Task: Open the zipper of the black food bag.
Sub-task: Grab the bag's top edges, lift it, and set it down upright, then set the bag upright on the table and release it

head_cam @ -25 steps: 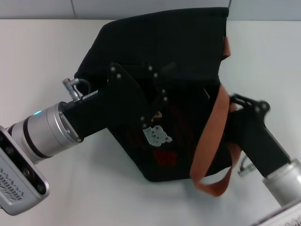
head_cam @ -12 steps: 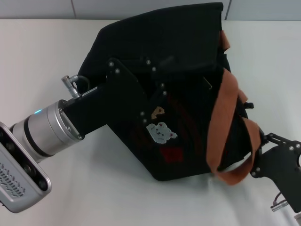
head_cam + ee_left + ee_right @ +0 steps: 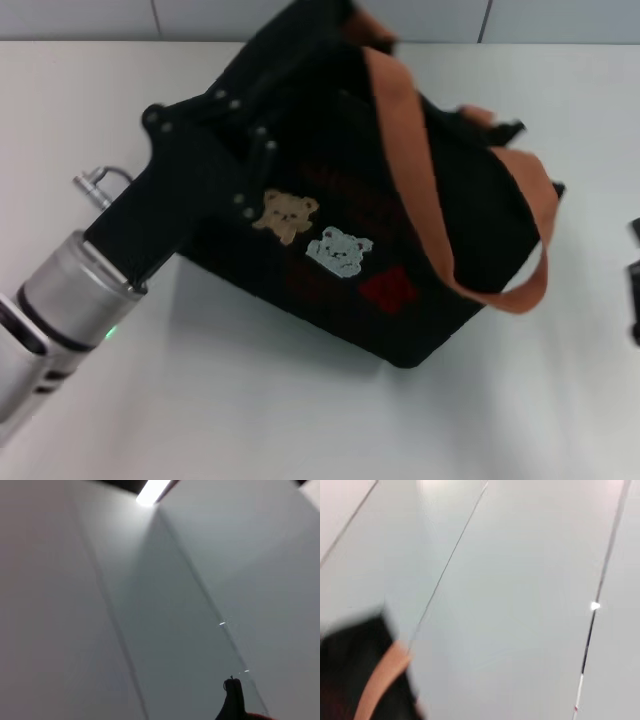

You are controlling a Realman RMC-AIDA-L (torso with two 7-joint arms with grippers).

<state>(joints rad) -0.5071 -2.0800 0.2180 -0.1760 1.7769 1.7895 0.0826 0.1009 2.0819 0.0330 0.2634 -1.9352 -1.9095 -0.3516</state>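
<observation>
Left arm at the black bag's left side

The black food bag (image 3: 400,240) sits tilted on the white table (image 3: 250,420), bear patches (image 3: 310,232) facing up. The left gripper (image 3: 225,125) grips its upper rim. Only a sliver of the right gripper (image 3: 634,290) shows, well apart from the bag

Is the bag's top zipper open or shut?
Cannot tell: the black food bag shows its front; the left end effector covers its top rim.
</observation>
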